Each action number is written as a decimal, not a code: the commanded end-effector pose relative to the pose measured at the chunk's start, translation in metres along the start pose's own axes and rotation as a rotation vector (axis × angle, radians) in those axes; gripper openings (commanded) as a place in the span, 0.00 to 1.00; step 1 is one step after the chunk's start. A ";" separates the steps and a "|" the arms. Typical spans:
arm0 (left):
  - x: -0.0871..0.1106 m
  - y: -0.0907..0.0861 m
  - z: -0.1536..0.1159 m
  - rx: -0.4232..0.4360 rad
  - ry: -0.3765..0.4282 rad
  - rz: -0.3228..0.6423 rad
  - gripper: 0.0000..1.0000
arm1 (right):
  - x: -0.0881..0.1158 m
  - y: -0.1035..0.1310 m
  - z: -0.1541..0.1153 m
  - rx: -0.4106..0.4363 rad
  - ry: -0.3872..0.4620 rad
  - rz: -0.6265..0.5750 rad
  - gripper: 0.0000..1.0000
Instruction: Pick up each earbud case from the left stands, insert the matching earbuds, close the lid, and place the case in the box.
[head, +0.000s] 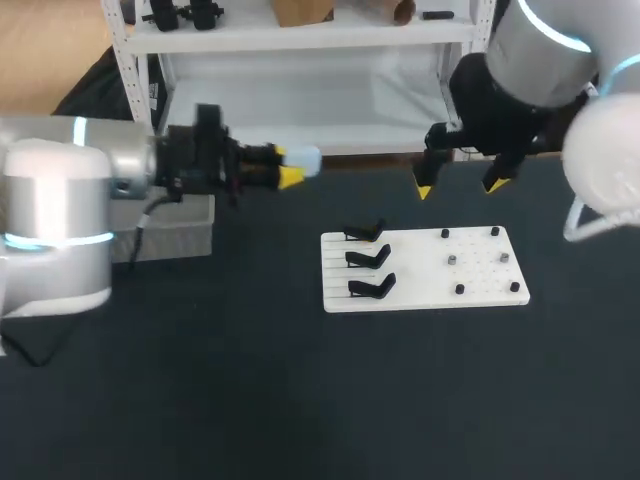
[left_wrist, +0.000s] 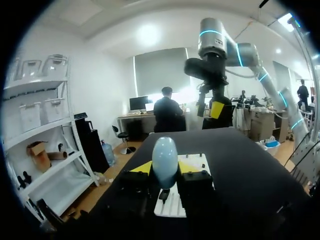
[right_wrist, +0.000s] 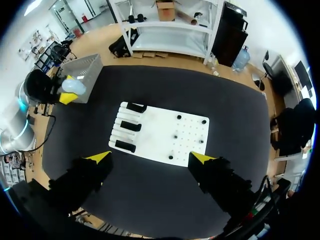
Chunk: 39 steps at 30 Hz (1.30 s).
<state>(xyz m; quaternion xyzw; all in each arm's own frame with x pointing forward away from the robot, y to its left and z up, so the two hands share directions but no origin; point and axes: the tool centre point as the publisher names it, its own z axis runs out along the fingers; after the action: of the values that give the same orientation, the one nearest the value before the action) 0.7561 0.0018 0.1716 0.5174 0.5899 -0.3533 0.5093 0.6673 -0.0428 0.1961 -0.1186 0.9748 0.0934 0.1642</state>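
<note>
The bench (head: 300, 400) has a flat, dark, matte top, evenly lit, spreading wide across the head view.

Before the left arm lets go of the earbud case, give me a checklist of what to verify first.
1. Grip: the left gripper has both yellow fingers on the pale blue earbud case: ok.
2. Lid shut: the case reads as one closed oval with no gap showing: ok.
3. Earbuds inside: hidden by the shell: cannot tell.
4. Case above the grey box: the head view puts it off to the box's side, and its height is unclear: cannot tell.
5. Right gripper out of the way: open, empty, over the table's far side, apart from the box: ok.
6. The three black stands hold no other case: ok.
</note>
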 end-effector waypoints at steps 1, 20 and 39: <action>-0.005 0.000 -0.057 -0.254 0.016 -0.023 0.00 | 0.005 0.000 -0.001 0.004 -0.148 0.002 1.00; 0.041 0.085 -0.156 -0.601 0.117 -0.189 0.00 | 0.005 0.000 -0.001 0.004 -0.148 0.002 1.00; 0.103 0.135 -0.173 -0.570 0.216 -0.295 0.00 | 0.005 0.000 -0.001 0.004 -0.148 0.002 1.00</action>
<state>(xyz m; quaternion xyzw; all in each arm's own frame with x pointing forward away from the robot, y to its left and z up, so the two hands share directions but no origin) 0.8383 0.2252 0.1332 0.2991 0.7804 -0.1908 0.5149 0.6659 -0.0429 0.1956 -0.1119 0.9614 0.1010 0.2304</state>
